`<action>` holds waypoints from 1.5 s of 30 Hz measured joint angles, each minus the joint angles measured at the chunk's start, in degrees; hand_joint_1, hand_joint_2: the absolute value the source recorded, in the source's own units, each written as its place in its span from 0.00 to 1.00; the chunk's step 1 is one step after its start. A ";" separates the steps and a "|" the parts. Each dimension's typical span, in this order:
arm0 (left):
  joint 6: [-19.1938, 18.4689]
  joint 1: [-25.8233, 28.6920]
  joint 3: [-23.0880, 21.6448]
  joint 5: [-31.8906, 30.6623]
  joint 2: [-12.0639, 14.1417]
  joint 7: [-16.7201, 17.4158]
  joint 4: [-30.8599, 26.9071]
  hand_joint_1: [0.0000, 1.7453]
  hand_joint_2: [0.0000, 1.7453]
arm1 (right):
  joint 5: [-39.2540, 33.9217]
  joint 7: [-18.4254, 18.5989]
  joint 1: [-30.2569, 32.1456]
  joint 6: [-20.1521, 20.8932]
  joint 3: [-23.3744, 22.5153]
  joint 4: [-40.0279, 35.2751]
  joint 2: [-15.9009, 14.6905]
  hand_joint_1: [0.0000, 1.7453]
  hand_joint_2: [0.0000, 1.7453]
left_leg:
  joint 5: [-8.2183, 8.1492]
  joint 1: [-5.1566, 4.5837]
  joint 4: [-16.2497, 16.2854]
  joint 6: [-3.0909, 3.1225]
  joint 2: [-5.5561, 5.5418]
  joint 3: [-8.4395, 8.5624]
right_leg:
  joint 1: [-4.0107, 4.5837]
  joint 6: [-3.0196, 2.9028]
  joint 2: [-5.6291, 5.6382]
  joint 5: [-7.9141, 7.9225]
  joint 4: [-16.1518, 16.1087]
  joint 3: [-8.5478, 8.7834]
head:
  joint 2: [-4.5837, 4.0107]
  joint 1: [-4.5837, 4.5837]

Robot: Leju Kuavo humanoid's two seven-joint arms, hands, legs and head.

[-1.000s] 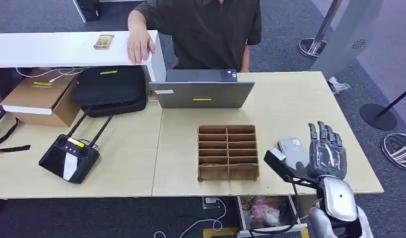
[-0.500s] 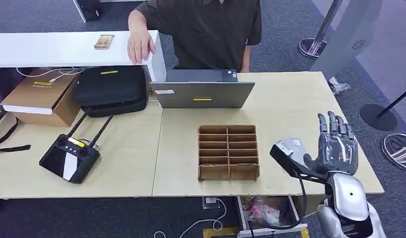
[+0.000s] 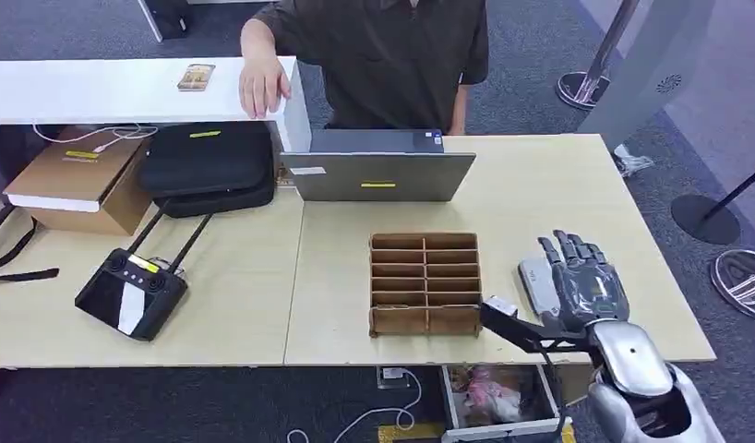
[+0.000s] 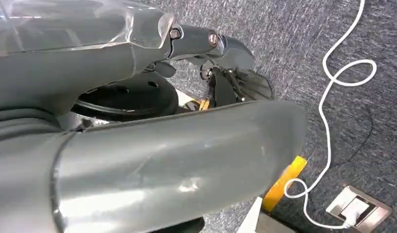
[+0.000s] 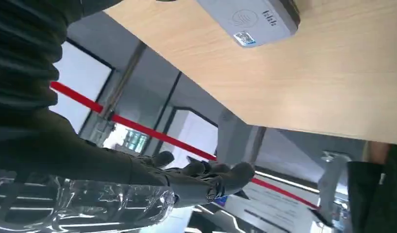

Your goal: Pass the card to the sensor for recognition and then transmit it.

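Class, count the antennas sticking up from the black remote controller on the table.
2: both antennas rise side by side from the back of the controller, angled toward the black bag.

The right robot hand (image 3: 583, 293) is raised at the near right of the head view, back of the hand toward the camera, its dark fingers (image 3: 569, 251) extended, spread slightly apart and pointing away from the robot, with nothing visibly held in them. Below it the silver wrist and forearm (image 3: 640, 377) rise from the lower right corner, tilted a little to the left. In the left wrist view, the left robot hand (image 4: 138, 145) appears as a thick grey thumb and grey cover, hanging above the floor.
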 joint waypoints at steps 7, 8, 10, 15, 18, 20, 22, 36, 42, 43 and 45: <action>-0.62 0.40 2.19 1.75 0.02 -0.68 0.00 0.00 0.00 | -8.92 -4.38 -3.26 3.71 -0.57 -2.47 -10.61 0.00 1.00 | -0.02 -0.09 0.00 0.04 0.08 0.00 | -0.08 0.04 0.09 0.02 -0.01 -0.02 | 0.00 0.00; -0.62 0.40 2.32 1.82 0.02 -0.79 0.00 0.00 0.00 | -9.10 -4.38 -4.21 4.25 -0.57 -2.56 -11.32 0.00 1.00 | -0.02 -0.09 0.00 0.04 0.09 0.02 | -0.08 0.04 0.11 0.02 -0.01 -0.03 | 0.00 -0.02; -0.70 0.37 2.78 1.84 0.00 -0.81 0.00 0.00 0.00 | -9.25 -3.85 -5.60 5.53 -0.39 -2.78 -12.25 0.00 1.00 | -0.02 -0.07 0.00 0.03 0.10 0.04 | -0.07 0.04 0.10 0.02 -0.01 -0.01 | 0.00 -0.02; -0.79 0.39 3.63 1.82 -0.04 -0.79 0.00 0.00 0.00 | -9.91 -2.26 -6.34 6.14 0.96 -3.02 -13.02 0.00 0.00 | 0.00 -0.02 -0.01 0.01 0.09 0.03 | -0.02 0.03 0.09 0.02 0.01 -0.02 | 0.00 0.00; -0.88 0.39 4.03 1.86 -0.13 -0.42 0.00 0.00 0.00 | -9.71 -0.35 -5.85 4.56 2.82 -2.71 -12.06 0.00 0.00 | 0.00 0.00 -0.01 0.00 0.09 0.03 | 0.02 0.03 0.09 0.01 0.02 -0.02 | 0.00 -0.02; -0.97 0.39 4.29 1.73 -0.15 -0.26 -0.02 0.00 0.00 | -9.73 1.07 -5.02 2.77 4.22 -2.17 -10.74 0.00 0.00 | -0.01 0.01 -0.01 0.00 0.08 0.03 | 0.02 0.02 0.08 0.01 0.01 -0.02 | 0.00 -0.02; -0.97 0.39 4.59 1.47 -0.24 -0.24 -0.02 0.00 0.00 | -10.06 2.40 -3.62 0.87 5.27 -1.66 -9.71 0.00 0.00 | 0.00 0.02 -0.01 0.00 -0.01 0.01 | 0.03 0.02 0.00 -0.01 0.01 -0.02 | 0.00 -0.02; -0.13 0.44 5.12 -1.07 -0.83 0.46 -1.07 0.00 0.00 | 3.39 13.83 3.84 -9.99 6.80 0.48 9.95 0.00 0.00 | -0.01 0.07 -0.04 -0.03 0.08 0.02 | 0.08 -0.02 0.08 -0.03 0.04 -0.03 | 0.00 0.00; -0.03 0.44 5.31 -1.81 -0.96 0.85 -1.33 0.00 0.00 | 6.11 13.06 5.75 -8.54 6.84 -0.16 14.81 0.00 0.00 | -0.01 0.07 -0.04 -0.03 0.08 0.01 | 0.06 -0.02 0.08 -0.03 0.03 -0.03 | 0.00 0.00; -0.03 0.45 5.31 -2.03 -0.96 0.92 -1.40 0.00 0.00 | 6.44 12.26 5.95 -7.96 6.84 -0.16 15.42 0.00 0.00 | -0.01 0.07 -0.04 -0.03 0.07 0.01 | 0.05 -0.02 0.08 -0.03 0.03 -0.03 | 0.00 0.00; -0.05 0.45 5.34 -2.12 -0.98 0.94 -1.42 0.00 0.00 | 6.51 11.84 6.01 -7.65 6.84 -0.16 15.73 0.00 0.00 | -0.01 0.06 -0.04 -0.03 0.07 0.01 | 0.05 -0.02 0.08 -0.03 0.03 -0.03 | 0.00 0.00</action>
